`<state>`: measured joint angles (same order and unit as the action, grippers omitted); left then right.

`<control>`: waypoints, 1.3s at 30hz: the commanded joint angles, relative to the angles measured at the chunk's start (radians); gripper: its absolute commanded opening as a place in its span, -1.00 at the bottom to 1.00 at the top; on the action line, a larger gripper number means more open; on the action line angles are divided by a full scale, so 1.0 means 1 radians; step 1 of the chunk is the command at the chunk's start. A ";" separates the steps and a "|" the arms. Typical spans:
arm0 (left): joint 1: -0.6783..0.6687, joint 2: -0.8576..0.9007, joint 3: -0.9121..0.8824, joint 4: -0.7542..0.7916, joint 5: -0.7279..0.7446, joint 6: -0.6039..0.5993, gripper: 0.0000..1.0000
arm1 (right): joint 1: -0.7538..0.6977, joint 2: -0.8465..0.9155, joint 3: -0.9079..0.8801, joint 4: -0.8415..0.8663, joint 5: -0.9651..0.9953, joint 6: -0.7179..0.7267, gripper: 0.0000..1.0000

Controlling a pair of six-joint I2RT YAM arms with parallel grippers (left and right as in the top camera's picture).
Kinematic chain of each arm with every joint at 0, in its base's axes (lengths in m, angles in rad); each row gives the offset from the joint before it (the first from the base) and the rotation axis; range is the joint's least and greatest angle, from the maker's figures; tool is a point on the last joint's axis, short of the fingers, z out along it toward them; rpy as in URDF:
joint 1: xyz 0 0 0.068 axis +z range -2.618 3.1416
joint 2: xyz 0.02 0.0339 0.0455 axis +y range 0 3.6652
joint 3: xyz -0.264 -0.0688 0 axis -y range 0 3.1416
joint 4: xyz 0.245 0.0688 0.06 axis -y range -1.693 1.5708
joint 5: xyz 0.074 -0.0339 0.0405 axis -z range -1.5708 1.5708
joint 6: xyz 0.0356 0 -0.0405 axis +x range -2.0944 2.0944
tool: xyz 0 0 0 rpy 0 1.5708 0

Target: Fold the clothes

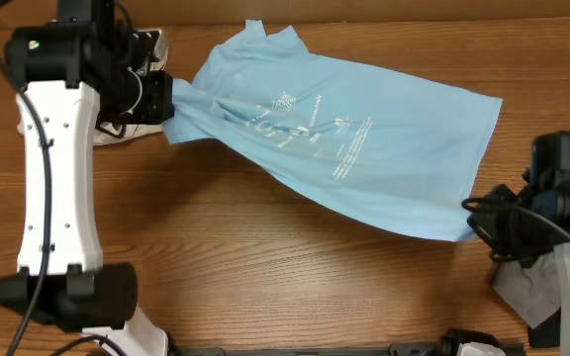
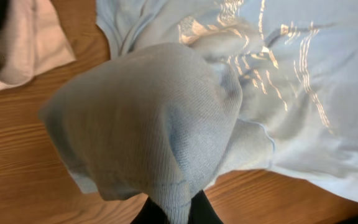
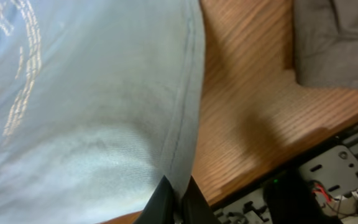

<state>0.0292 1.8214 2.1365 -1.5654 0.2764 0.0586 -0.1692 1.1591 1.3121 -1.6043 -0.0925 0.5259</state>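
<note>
A sky-blue T-shirt [image 1: 344,138] with white lettering is stretched across the wooden table between my two grippers. My left gripper [image 1: 169,102] is shut on a bunched sleeve end at the shirt's left; in the left wrist view the cloth [image 2: 160,118] is pinched between the black fingers [image 2: 174,211]. My right gripper [image 1: 478,220] is shut on the hem corner at the shirt's lower right; in the right wrist view the hem [image 3: 182,137] runs down into the closed fingers [image 3: 178,198].
A beige garment [image 1: 127,129] lies under the left arm near the back left; it also shows in the left wrist view [image 2: 23,43]. A grey garment [image 1: 527,287] lies by the right arm, also seen in the right wrist view [image 3: 337,40].
</note>
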 commanded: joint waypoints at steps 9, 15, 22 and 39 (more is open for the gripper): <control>-0.014 -0.082 0.026 -0.063 -0.068 0.016 -0.92 | -0.069 -0.018 0.023 -0.008 0.018 -0.089 -0.92; -0.038 -0.003 0.009 -0.028 -0.127 0.016 -0.92 | -0.069 0.032 -0.037 0.048 0.031 -0.090 -0.92; -0.039 0.150 0.009 0.057 -0.130 0.015 -0.92 | -0.069 0.112 -0.133 0.206 0.040 -0.108 -0.92; -0.110 0.466 0.009 0.322 -0.129 0.005 -0.92 | -0.066 0.498 -0.134 0.523 0.039 -0.115 -0.92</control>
<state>-0.0551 2.2566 2.1475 -1.2636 0.1558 0.0586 -0.2314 1.6245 1.1786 -1.1004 -0.0708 0.4171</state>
